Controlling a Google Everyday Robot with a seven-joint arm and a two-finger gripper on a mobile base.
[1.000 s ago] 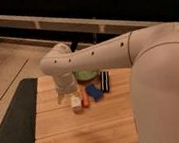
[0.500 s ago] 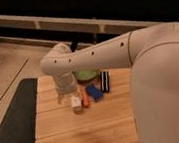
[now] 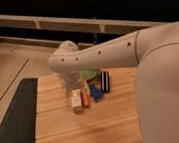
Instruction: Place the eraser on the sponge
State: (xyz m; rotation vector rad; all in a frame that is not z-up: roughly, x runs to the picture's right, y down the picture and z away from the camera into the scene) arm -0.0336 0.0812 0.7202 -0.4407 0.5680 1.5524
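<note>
Gripper [image 3: 74, 90] hangs right above the white bottle [image 3: 76, 101], its spread impossible to tell, eraser [image 3: 105, 81] just beside the sponge [image 3: 95, 92].

arm [image 3: 106, 56] largely hides the gripper [image 3: 74, 86] above the bottle [image 3: 76, 100], and the bowl [image 3: 90, 74].

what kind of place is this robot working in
Likely an indoor lab test setup: a wooden plank table, a dark mat alongside, small props like the sponge and eraser, the gripper low above the white bottle.

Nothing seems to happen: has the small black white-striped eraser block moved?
No. The black striped eraser stays just right of the green bowl; the gripper hangs over the white bottle.
</note>
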